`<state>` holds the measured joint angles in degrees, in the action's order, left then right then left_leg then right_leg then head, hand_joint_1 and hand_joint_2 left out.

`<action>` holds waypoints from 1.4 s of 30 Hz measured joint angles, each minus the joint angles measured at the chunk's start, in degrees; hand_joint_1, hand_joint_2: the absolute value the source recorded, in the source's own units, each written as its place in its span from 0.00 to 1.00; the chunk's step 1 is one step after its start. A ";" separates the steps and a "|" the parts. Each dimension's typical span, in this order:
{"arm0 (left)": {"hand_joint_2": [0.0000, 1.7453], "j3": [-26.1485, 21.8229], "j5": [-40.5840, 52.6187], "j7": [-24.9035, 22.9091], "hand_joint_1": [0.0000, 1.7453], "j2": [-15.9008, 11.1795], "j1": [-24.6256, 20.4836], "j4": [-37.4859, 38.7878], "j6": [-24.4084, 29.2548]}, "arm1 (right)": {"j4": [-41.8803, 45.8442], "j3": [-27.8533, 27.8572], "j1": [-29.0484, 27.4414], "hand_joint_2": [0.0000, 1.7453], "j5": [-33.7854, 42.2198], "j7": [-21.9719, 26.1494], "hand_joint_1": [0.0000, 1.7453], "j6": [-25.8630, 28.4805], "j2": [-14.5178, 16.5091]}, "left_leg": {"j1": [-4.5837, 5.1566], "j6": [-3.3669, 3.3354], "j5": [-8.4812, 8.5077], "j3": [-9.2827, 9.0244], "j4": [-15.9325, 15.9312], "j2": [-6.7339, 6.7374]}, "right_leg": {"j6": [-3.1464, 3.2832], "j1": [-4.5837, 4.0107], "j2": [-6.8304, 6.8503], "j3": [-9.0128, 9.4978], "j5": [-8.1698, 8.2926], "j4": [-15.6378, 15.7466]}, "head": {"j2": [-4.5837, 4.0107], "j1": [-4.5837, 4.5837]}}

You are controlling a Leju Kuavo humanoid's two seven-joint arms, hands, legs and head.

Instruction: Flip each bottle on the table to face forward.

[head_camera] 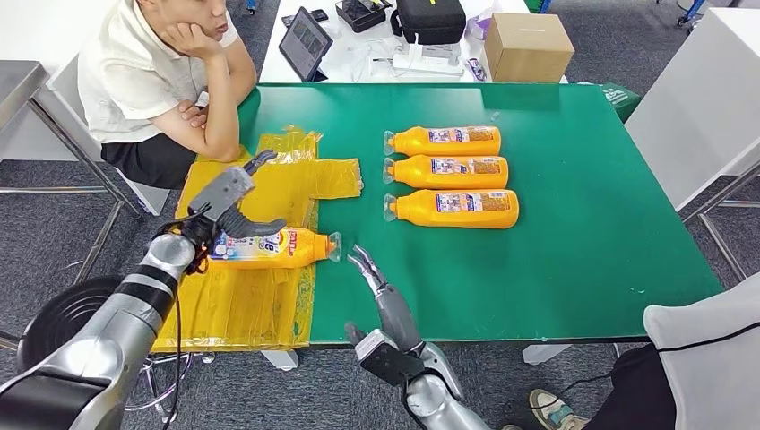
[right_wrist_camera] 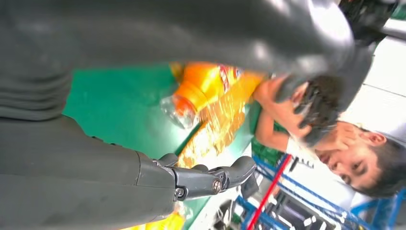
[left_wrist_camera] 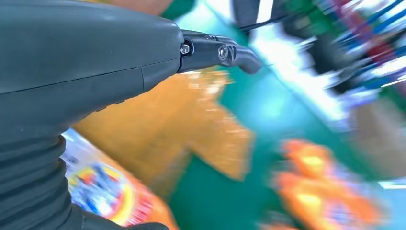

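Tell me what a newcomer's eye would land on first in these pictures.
First, the row of three orange bottles lying side by side on the green table. Next, the left hand open above a fourth orange bottle on the yellow plastic sheet. A seated person leans on the table's far left corner.

The head view is evenly and brightly lit, with sharp focus throughout; only soft, short shadows are cast on the green table. The left wrist view is heavily smeared by motion blur, most strongly at its right side, where highlights are blown out. The right wrist view is moderately blurred, with its right edge overexposed
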<state>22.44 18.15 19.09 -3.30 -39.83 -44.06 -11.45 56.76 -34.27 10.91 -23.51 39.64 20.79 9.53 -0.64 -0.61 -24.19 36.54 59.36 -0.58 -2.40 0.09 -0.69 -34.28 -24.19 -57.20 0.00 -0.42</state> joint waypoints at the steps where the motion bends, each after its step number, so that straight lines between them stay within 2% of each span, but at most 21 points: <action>1: 1.00 -0.13 -3.04 1.61 0.00 -0.06 2.05 -3.00 0.01 | 0.34 0.10 -0.06 1.00 -0.06 0.12 0.00 1.07 -0.23 | 0.01 0.00 -0.01 0.00 0.00 0.00 | 0.00 0.01 0.00 0.00 0.00 0.00 | 0.00 0.00; 3: 1.00 -0.89 -9.94 4.08 0.00 0.06 7.41 -10.02 0.08 | 1.69 0.85 -0.30 1.00 -0.09 0.12 0.00 3.60 -0.92 | 0.03 -0.01 -0.03 0.00 0.00 0.04 | 0.00 0.04 -0.02 -0.03 -0.01 0.01 | 0.00 -0.01; 7: 1.00 -3.07 -20.16 4.93 0.00 1.19 19.16 -23.21 2.04 | 5.47 4.90 -1.26 1.00 -2.17 -1.07 0.00 9.18 -2.82 | 0.06 0.00 -0.07 0.06 0.00 0.05 | 0.01 0.09 -0.04 -0.15 -0.04 0.04 | 0.00 -0.01; 11: 1.00 -4.11 -22.65 4.08 0.00 2.55 27.94 -32.82 5.46 | 7.64 9.77 -2.23 1.00 -8.49 -3.01 0.00 14.70 -5.08 | 0.07 -0.02 -0.10 0.12 0.00 0.03 | 0.00 0.09 -0.04 -0.19 -0.04 0.06 | 0.00 -0.01; 14: 1.00 -4.14 -22.47 3.75 0.00 3.40 32.76 -37.78 8.29 | 7.89 13.07 -2.63 1.00 -15.54 -5.65 0.00 17.83 -6.84 | 0.06 -0.03 -0.10 0.12 0.00 0.04 | 0.00 0.08 -0.04 -0.18 -0.03 0.06 | 0.00 0.01; 17: 1.00 -4.12 -21.68 3.85 0.00 4.04 36.63 -41.74 10.75 | 7.89 16.65 -2.73 1.00 -22.28 -7.92 0.00 18.75 -8.60 | 0.06 -0.04 -0.09 0.12 0.00 0.03 | 0.00 0.08 -0.03 -0.18 -0.03 0.06 | 0.00 0.01; 22: 1.00 -4.07 -17.97 3.99 0.00 5.20 40.01 -45.55 16.38 | 7.89 22.06 -2.71 1.00 -31.39 -10.72 0.00 18.92 -10.12 | 0.05 -0.04 -0.09 0.12 0.00 0.03 | 0.00 0.06 -0.03 -0.17 -0.02 0.06 | 0.00 0.02; 26: 1.00 -3.71 -15.58 4.07 0.00 6.12 41.42 -46.95 19.13 | 7.54 25.17 -2.24 1.00 -34.39 -12.03 0.00 18.93 -10.81 | 0.05 -0.04 -0.09 0.12 0.00 0.03 | 0.00 0.06 -0.02 -0.16 -0.02 0.06 | 0.00 0.01; 34: 1.00 -0.67 -13.48 4.03 0.00 7.14 41.69 -46.98 20.19 | -0.53 25.48 2.78 1.00 -37.98 -15.46 0.00 18.93 -12.16 | 0.05 -0.06 -0.05 0.12 0.00 0.02 | -0.02 0.06 -0.02 -0.15 0.01 0.06 | 0.00 0.02; 42: 1.00 0.48 -13.32 4.10 0.00 7.42 41.57 -46.88 20.41 | -5.04 25.24 5.23 1.00 -38.23 -15.84 0.00 18.93 -12.60 | 0.05 -0.06 -0.05 0.12 0.00 0.01 | -0.03 0.05 -0.02 -0.15 0.00 0.05 | 0.00 0.02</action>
<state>22.92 4.83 23.19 4.12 1.74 -90.95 8.96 51.72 -9.03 16.15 -61.73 23.80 39.71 -3.07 -0.59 -0.67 -24.24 36.66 59.36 -0.56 -2.42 0.15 -0.71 -34.44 -24.19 -57.14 0.00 -0.40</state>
